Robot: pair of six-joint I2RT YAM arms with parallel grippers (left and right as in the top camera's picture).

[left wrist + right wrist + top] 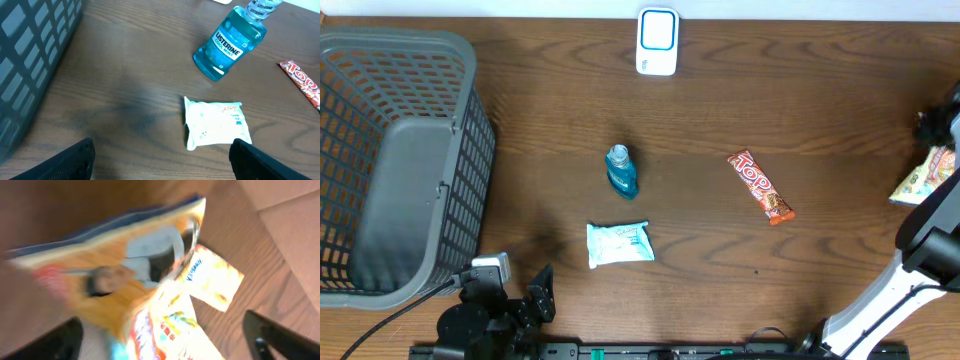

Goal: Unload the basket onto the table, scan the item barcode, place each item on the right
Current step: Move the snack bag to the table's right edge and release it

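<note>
Step, as I judge it: release | orange snack bag blurred between my right gripper's spread fingers, far right of barcode scanner | left gripper spread, empty | next: leave bag, move away for another item

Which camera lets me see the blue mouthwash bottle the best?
The left wrist view: the Listerine bottle lies close and large there, and you can read its Cool Mint label. The overhead view shows it small, from above, too tiny to read. The right wrist view does not show it, only blurry snack packets.
</note>
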